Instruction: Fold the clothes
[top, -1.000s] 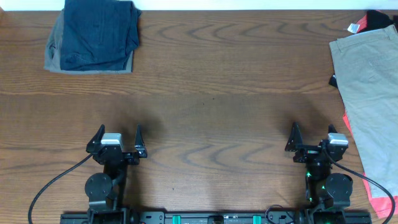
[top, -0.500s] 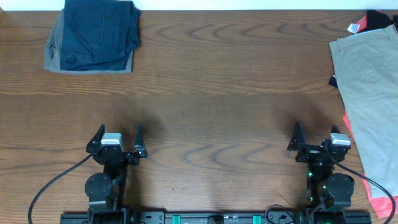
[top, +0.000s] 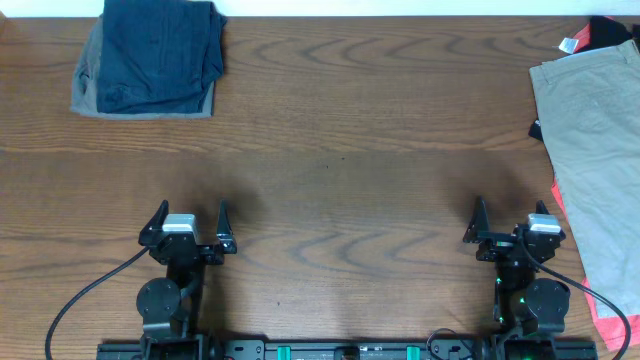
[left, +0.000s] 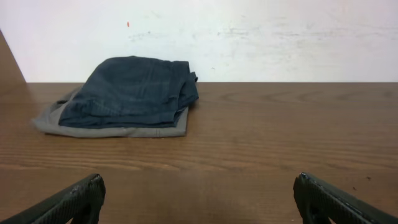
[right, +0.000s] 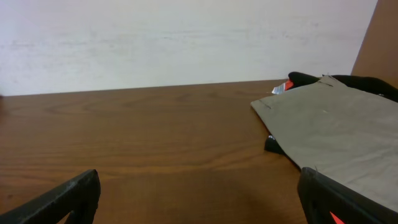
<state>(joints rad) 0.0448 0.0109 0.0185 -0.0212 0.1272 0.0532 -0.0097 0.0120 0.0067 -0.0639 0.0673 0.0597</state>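
Observation:
A folded dark navy pair of shorts (top: 160, 50) lies on top of a folded grey-green pair (top: 88, 92) at the far left corner; both show in the left wrist view (left: 134, 90), (left: 112, 129). A tan khaki pair (top: 595, 150) lies spread flat along the right edge, also in the right wrist view (right: 336, 134). My left gripper (top: 188, 225) is open and empty near the front left (left: 199, 196). My right gripper (top: 508, 222) is open and empty near the front right, just left of the khaki shorts (right: 199, 193).
Black cloth with a white tag (top: 600, 35) lies under the khaki pair at the far right corner. A red-orange cloth (top: 615, 325) pokes out under the khaki at the front right. A white wall runs behind the wooden table (top: 340, 150).
The right gripper has shifted slightly to the right, toward the khaki shorts. The left arm and the clothes have not moved.

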